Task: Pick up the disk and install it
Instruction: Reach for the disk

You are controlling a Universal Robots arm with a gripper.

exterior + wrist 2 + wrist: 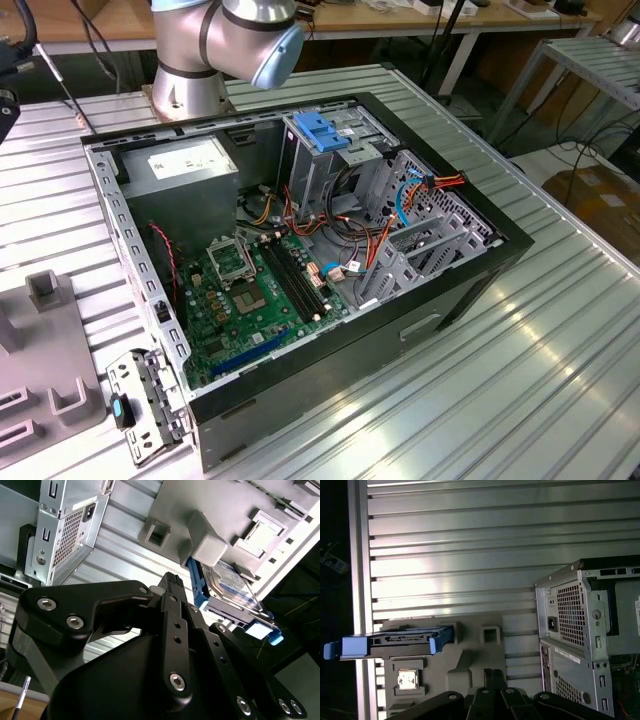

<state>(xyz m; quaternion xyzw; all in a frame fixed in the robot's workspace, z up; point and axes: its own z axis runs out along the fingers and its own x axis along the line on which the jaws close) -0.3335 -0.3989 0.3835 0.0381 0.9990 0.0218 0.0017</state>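
**Reaching for the disk in its fixture**

The disk (390, 641) stands on its short end in a slot of the grey fixture (470, 655). It sits at the fixture's end by the table (470, 555) edge, and one end of its blue carrier appears to reach past that edge. The gripper (172, 582) hangs above the fixture, apart from the disk and holding nothing. Its pincer is together.

The step in hand looks like the approach. Done well, I judge it means squaring the pincer to the disk's broad faces and closing on the metal body, not on the thin blue frame. The lift should run straight along the slot so the carrier does not snag.

Both wrist views give the disk, the fixture and the computer case's (580, 625) rear panel. The exterior view gives the opened case from above, with the drive cage (320, 135), the power supply (190, 165) and the arm (230, 40) at the case's far side.
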